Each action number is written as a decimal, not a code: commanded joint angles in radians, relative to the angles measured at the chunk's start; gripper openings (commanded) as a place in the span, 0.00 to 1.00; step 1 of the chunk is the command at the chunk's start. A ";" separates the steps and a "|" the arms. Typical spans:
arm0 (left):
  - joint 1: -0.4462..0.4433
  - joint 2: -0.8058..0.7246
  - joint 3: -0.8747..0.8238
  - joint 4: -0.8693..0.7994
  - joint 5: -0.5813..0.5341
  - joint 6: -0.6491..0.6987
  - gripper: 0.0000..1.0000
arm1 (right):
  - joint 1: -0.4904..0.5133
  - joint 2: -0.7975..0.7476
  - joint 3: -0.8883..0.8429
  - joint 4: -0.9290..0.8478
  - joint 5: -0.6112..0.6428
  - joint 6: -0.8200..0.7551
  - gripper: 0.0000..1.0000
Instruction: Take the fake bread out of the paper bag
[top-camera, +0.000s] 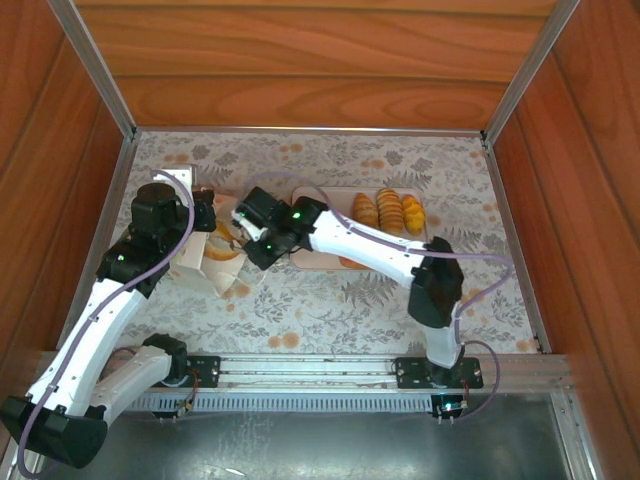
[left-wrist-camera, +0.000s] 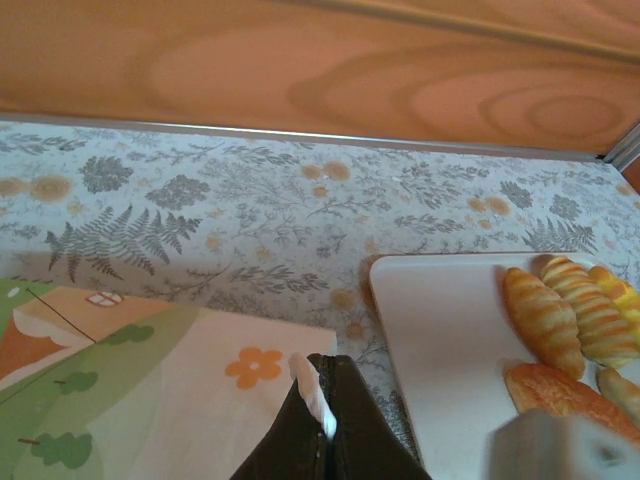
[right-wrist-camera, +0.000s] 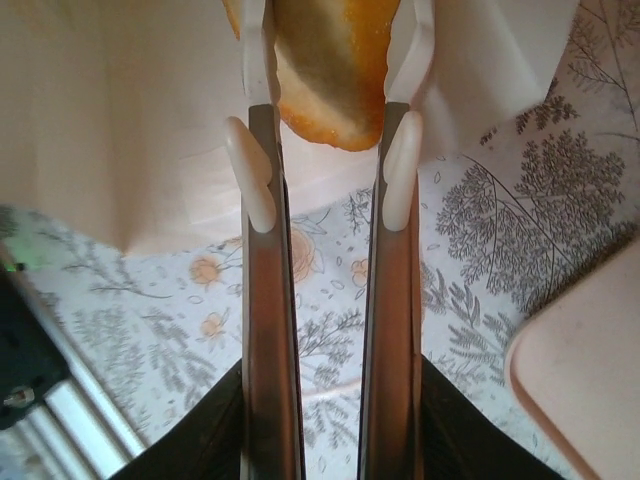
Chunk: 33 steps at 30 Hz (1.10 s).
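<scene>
Green-print paper bag (left-wrist-camera: 150, 370); bread (right-wrist-camera: 330, 100) in R hand (right-wrist-camera: 328, 40).

We see soft, even, warm light over the counter (top-camera: 330, 300) in the top view, with faint shadows beneath the right arm (top-camera: 370, 245). In the left wrist view the dark jaws at 6 o'clock are fairly sharp. In the right wrist view the paper bag (right-wrist-camera: 110, 120) at 10 o'clock is washed out pale.

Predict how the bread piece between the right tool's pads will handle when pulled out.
Likely stiff: the bread piece shows no dent between the right tool pads. Probably light, though it looks large beside them. Its smooth, rounded surface could slip or pivot.
</scene>
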 joint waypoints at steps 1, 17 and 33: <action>-0.003 0.003 -0.011 0.019 -0.024 -0.004 0.00 | -0.033 -0.110 -0.057 0.081 -0.103 0.049 0.30; -0.004 0.030 0.005 0.021 -0.050 -0.024 0.00 | -0.081 -0.277 -0.194 -0.011 -0.245 0.029 0.29; -0.004 0.043 -0.006 0.021 -0.113 -0.038 0.00 | -0.254 -0.668 -0.571 0.084 -0.252 0.086 0.29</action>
